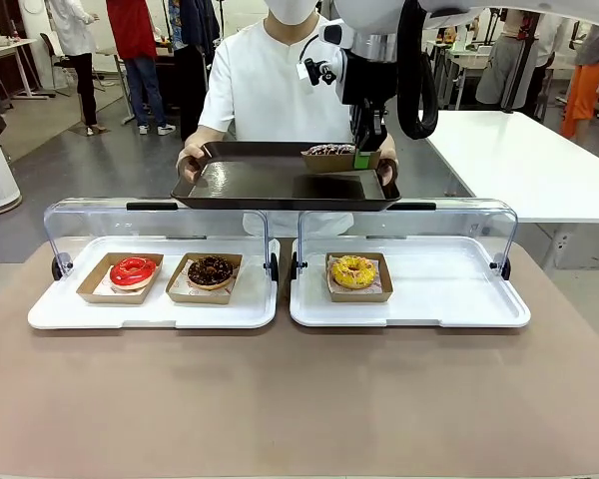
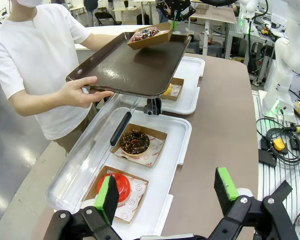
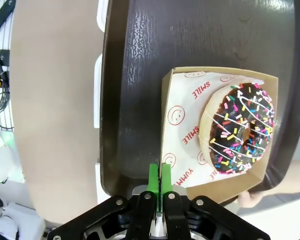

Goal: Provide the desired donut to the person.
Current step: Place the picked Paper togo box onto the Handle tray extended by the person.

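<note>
The person (image 1: 270, 90) in a white shirt stands at the far side and holds a dark brown tray (image 1: 260, 185) level in both hands. A chocolate donut with coloured sprinkles (image 3: 238, 129) lies in a cardboard box (image 3: 166, 150) at the tray's right end. I cannot tell whether the box rests on the tray or hangs just above it. My right gripper (image 3: 157, 175) is shut on the box's near wall, and it also appears as the right gripper (image 1: 362, 158) in the front view. My left gripper (image 2: 167, 191) is open, hovering in front of the left display tray near the red donut (image 2: 119, 186).
Two white display trays (image 1: 155, 314) (image 1: 429, 309) with raised clear lids sit on the brown table. They hold a red donut (image 1: 132, 270), a chocolate donut (image 1: 211, 269) and a yellow donut (image 1: 353, 271), each in a cardboard box. Bare tabletop lies in front.
</note>
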